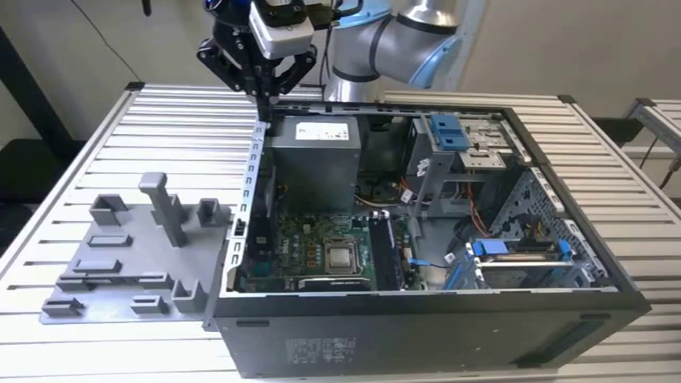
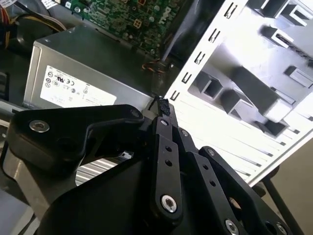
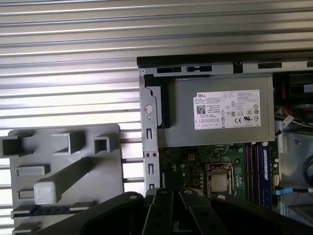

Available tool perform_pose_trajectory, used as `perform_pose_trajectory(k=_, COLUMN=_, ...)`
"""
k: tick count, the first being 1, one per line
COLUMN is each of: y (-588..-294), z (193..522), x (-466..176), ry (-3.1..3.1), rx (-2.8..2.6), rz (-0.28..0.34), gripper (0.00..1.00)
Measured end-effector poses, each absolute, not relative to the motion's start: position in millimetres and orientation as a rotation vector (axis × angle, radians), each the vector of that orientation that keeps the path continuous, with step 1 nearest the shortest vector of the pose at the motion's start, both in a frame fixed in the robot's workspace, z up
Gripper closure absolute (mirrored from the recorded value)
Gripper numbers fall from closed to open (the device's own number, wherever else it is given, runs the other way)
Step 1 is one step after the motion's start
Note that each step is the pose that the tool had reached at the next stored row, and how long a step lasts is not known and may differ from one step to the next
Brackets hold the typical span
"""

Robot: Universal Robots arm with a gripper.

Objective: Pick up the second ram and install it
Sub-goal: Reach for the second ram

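My gripper (image 1: 263,97) hangs shut above the back left corner of the open computer case (image 1: 426,335), its fingers pressed together with nothing between them. In the second wrist view the gripper (image 2: 161,108) points at the case wall beside the grey power supply (image 2: 83,73). A thin dark strip with a row of small blocks, which looks like the second ram (image 3: 49,209), lies in the long slot of the grey fixture plate (image 3: 105,176). A bluish stick (image 3: 264,171) stands in a motherboard socket inside the case.
The fixture plate (image 1: 127,263) with upright blocks sits on the slatted metal table (image 1: 127,136), at the exterior view's left of the case. Inside the case are the power supply (image 1: 314,163), the processor socket (image 1: 342,256), cables and blue drive brackets (image 1: 447,132).
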State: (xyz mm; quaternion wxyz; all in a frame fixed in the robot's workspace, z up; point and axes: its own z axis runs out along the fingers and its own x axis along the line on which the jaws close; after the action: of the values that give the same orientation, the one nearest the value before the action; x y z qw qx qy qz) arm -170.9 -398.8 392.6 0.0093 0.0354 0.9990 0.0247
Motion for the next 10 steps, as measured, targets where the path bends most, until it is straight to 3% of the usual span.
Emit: perform_pose_trajectory(k=10, y=-398.8, z=392.5, x=-184.3, ry=3.121, rx=0.111, rz=0.077, gripper=0.89)
